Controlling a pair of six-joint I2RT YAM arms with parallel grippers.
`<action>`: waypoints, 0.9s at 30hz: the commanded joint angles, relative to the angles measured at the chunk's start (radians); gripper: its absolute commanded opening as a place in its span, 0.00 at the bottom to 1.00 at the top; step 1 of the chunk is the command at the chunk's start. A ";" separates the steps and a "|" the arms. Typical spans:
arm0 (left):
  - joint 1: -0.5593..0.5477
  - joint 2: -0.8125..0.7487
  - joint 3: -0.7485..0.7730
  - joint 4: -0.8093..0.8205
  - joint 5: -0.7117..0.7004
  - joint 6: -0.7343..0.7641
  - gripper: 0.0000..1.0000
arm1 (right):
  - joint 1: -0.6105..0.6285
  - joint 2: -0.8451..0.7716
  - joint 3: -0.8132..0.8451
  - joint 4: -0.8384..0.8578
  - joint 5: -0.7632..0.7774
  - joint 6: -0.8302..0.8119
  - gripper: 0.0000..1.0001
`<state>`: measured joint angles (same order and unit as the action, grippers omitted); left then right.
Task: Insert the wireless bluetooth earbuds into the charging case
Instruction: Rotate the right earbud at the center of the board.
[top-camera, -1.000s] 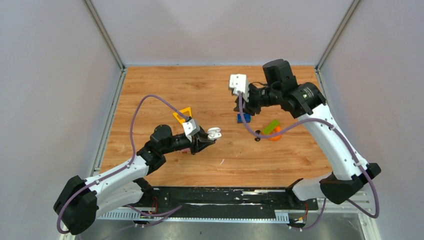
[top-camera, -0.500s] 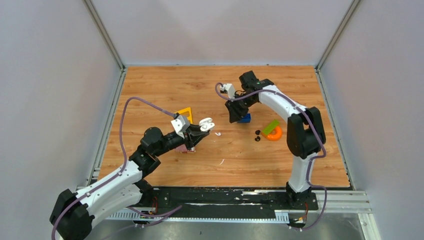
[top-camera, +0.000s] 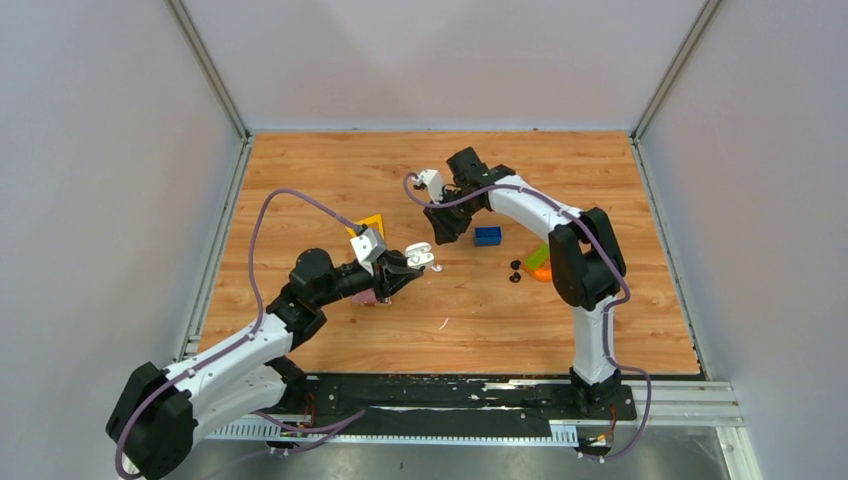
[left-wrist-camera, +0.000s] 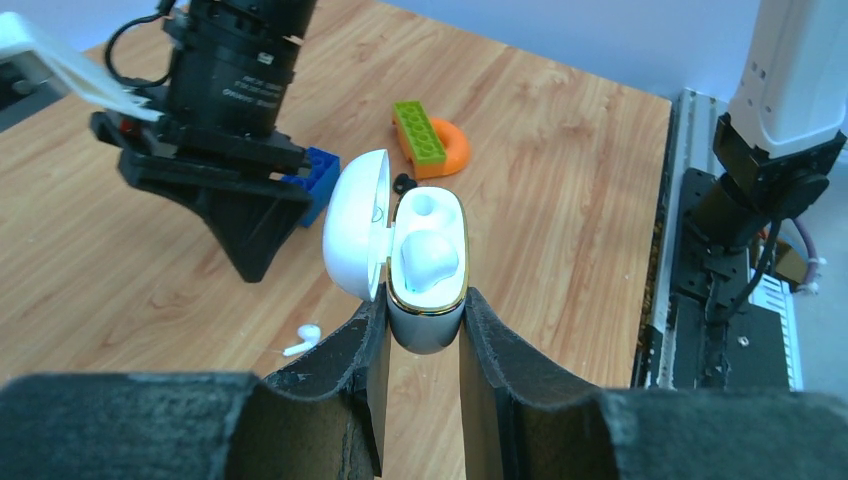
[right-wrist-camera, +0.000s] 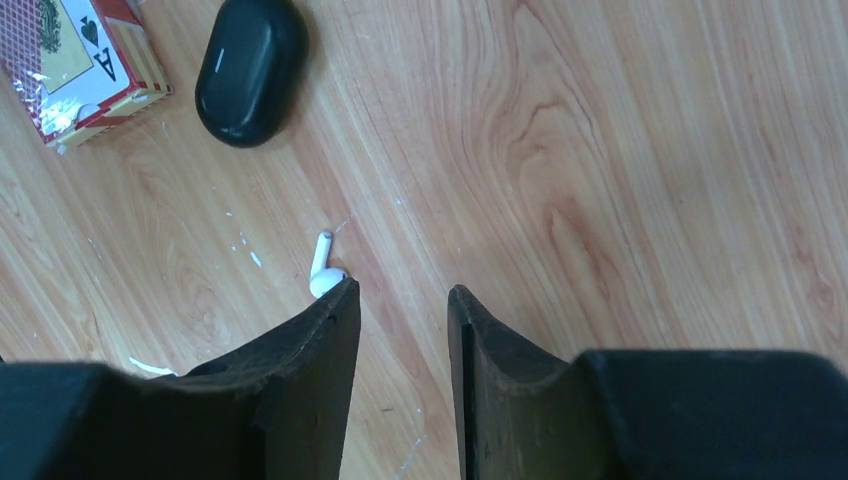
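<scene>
Left pincer (left-wrist-camera: 425, 312) is clamping the charging case (left-wrist-camera: 426, 330) by its lower body and holding it up off the bench (left-wrist-camera: 560, 200), lid hanging open to one side. Looks like one earbud (left-wrist-camera: 430, 258) is sitting inside, white against the gold-edged rim. The loose earbud (right-wrist-camera: 322, 270) is lying on the wood, stem pointing away from the right pincer (right-wrist-camera: 400, 300). That pincer is hovering low w/ fingers apart, nothing between them. The bud is peeking out right at the tip of one finger; can't tell if they're touching. From the top cam, the two pincers are sitting near each other mid-bench, w/ the loose bud on the wood btwn them. A black oval earbud case (right-wrist-camera: 250, 70) and a card box (right-wrist-camera: 75, 55) are lying farther off, a blue brick (top-camera: 488, 236) just beside the right pincer.
</scene>
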<state>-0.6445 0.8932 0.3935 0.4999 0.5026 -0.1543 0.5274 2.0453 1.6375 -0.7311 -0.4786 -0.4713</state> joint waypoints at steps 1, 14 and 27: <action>0.005 0.021 -0.004 0.101 0.061 -0.032 0.00 | 0.019 0.042 0.046 0.040 0.033 0.058 0.38; 0.004 -0.007 -0.006 0.072 0.037 -0.009 0.00 | 0.068 -0.005 -0.017 0.062 0.186 0.305 0.47; 0.004 0.006 0.002 0.061 0.041 -0.005 0.00 | 0.130 -0.129 -0.176 0.101 0.342 0.646 0.68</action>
<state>-0.6445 0.9012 0.3862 0.5247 0.5346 -0.1692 0.6380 1.9816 1.4609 -0.6704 -0.1909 0.0277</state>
